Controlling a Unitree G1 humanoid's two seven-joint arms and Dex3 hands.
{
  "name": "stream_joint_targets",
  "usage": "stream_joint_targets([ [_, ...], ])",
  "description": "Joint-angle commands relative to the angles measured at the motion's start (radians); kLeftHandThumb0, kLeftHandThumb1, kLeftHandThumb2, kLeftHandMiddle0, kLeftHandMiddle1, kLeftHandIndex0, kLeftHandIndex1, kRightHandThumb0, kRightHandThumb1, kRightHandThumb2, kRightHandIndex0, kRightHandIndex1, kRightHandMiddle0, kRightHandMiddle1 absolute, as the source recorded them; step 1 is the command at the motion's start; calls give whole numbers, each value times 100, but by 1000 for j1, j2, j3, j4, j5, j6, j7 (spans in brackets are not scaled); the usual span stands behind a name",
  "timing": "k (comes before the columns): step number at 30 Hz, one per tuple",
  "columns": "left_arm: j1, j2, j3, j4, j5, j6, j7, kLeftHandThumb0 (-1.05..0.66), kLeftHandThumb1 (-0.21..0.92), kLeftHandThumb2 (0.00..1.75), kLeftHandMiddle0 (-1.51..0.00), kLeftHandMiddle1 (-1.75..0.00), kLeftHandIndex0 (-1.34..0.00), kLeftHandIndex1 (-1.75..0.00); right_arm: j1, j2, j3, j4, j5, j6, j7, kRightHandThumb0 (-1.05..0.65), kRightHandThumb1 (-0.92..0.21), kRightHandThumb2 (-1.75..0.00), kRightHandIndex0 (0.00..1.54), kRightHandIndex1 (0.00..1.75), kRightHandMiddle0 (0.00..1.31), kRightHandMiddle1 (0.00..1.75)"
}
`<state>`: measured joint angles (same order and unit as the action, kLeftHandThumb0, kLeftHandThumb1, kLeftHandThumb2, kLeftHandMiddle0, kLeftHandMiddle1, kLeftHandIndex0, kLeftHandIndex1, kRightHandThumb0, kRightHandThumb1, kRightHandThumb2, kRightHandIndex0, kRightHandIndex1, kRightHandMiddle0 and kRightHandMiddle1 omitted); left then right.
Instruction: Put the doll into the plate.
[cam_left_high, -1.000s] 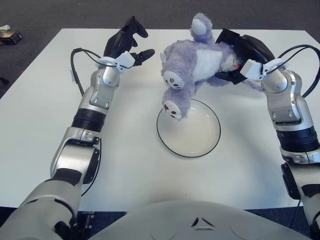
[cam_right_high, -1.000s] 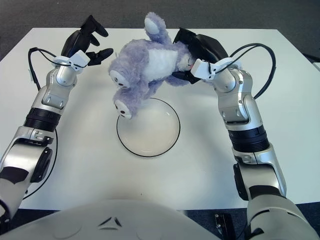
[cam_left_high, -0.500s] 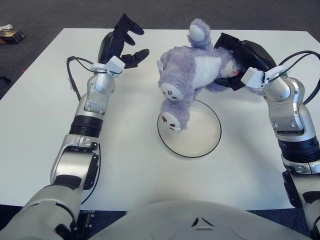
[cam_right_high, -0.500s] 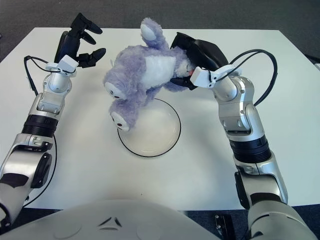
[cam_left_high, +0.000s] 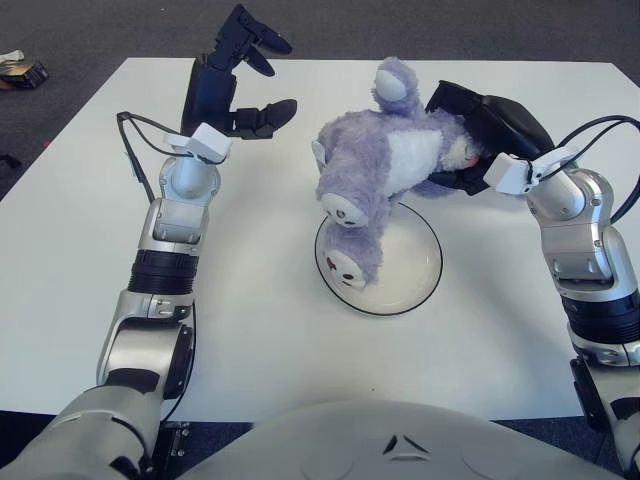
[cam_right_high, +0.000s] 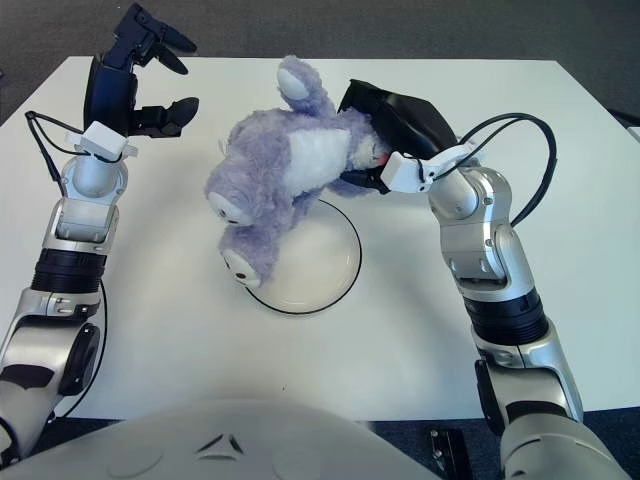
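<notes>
While the right hand (cam_left_high: 478, 125) grips the doll (cam_left_high: 375, 170) at its far end, the doll's lower foot hangs above the plate (cam_left_high: 418, 282) on the surface (cam_left_high: 80, 250); left hand (cam_left_high: 228, 80) raised, fingers spread, holding nothing

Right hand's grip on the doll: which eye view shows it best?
The right eye view: the right hand sits nearer the middle, its black fingers wrapped around the purple doll above the plate. The left eye view shows the same grasp, further to the side. The left hand shows open at far left.
</notes>
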<state>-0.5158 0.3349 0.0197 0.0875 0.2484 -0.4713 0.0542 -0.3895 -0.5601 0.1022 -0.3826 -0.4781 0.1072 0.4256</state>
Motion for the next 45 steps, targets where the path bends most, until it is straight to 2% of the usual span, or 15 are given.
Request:
stream_joint_targets([
  [1,4,9,14,-11,13,5,3,-1,82,43,-51,-154,-45,-126,6,-16,-13,-16,16,-6,17,0,-35,-126,60,166,39,175],
  [7,6,5,20,-12,30,5,16,-1,82,42,-51,-153,-45,-125,9,-24,-12,-27,17,9,53,0,-35,-125,60,166,39,175],
  [12,9,-2,25,-8,51,-10,43,-1,87,30,-53,-149,-49,-120,12,-28,-12,-35,24,22,87,0,-36,-126,58,168,38,175],
  [20,9,-4,25,-5,55,-15,50,0,88,28,-53,-148,-49,-120,12,-27,-14,-38,25,25,97,0,-36,-126,57,170,38,175],
  [22,16,-2,25,-10,65,-41,60,0,88,28,-53,-148,-49,-120,11,-42,-6,-54,34,61,147,0,-36,-126,57,170,38,175],
  [24,21,-1,25,-15,71,-52,64,0,88,28,-53,-147,-49,-120,7,-51,-1,-74,35,95,184,0,-59,-81,53,163,50,138],
  [25,22,0,25,-17,72,-53,64,0,88,28,-53,-147,-49,-120,5,-52,-1,-81,34,106,192,0,-70,-60,53,159,53,127],
  [26,22,0,25,-17,73,-54,64,0,88,28,-53,-147,-49,-120,4,-52,-1,-85,33,112,198,0,-77,-46,53,155,54,120],
  [28,22,-1,26,-16,74,-56,64,0,88,28,-53,-147,-49,-120,3,-52,0,-90,31,121,205,-1,-84,-33,53,153,56,114],
  [35,23,2,26,-13,79,-70,61,0,88,28,-53,-147,-49,-121,3,-52,3,-105,25,145,218,-1,-90,-21,53,150,58,108],
  [36,23,5,24,-9,82,-80,60,0,88,28,-53,-147,-49,-121,4,-52,5,-112,23,154,223,-8,-90,-20,51,139,57,113],
  [37,22,7,23,-7,84,-87,59,0,88,28,-53,-147,-49,-121,4,-52,6,-117,21,160,227,-18,-91,-20,50,121,56,122],
  [39,18,8,22,3,91,-99,66,0,88,28,-53,-147,-49,-121,2,-53,7,-124,21,170,232,-28,-92,-19,49,105,56,129],
  [42,14,5,24,10,99,-108,73,0,88,28,-53,-146,-49,-121,0,-53,6,-129,23,178,237,-34,-92,-18,49,94,56,134],
  [45,13,4,25,12,102,-113,73,0,88,28,-53,-146,-49,-122,-1,-54,7,-132,23,182,238,-36,-92,-18,49,90,56,135],
])
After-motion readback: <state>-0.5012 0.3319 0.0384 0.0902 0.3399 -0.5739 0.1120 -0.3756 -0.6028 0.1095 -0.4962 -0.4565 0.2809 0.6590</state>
